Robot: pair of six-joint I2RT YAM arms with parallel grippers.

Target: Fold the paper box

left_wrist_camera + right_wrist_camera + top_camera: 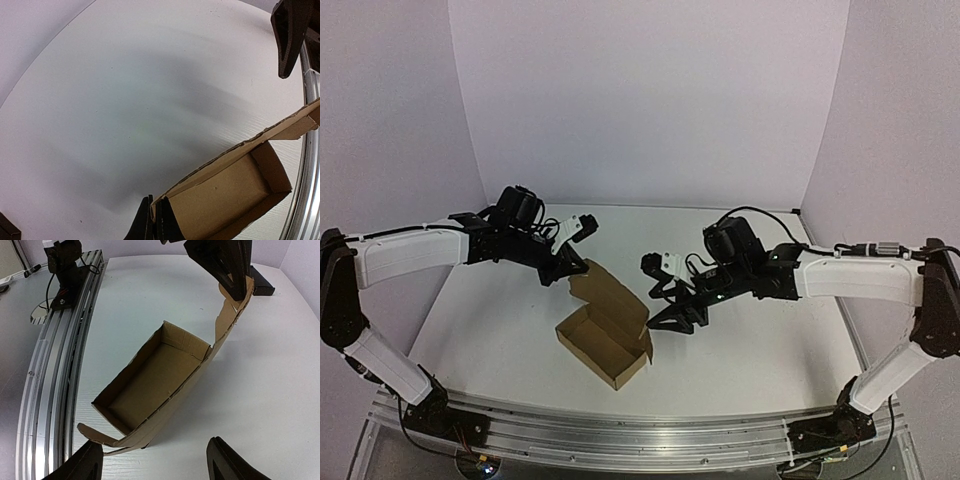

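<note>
The paper box [604,342] is brown cardboard, an open-topped tray on the table with its long lid flap [610,290] raised along the far side. My left gripper [570,270] is shut on the far corner of that flap; the left wrist view shows its fingertips [146,222] pinching the cardboard edge [235,187]. My right gripper [672,315] hangs just right of the box, open, with nothing between its fingers. From the right wrist, the box [155,385] lies ahead of the spread right gripper [157,465], and the left gripper [225,265] holds the flap's top corner.
A metal rail [55,365] runs along the table's near edge, with the left arm's base [65,270] on it. A small black block [262,286] lies on the table behind the left gripper. White walls enclose the table's back and sides.
</note>
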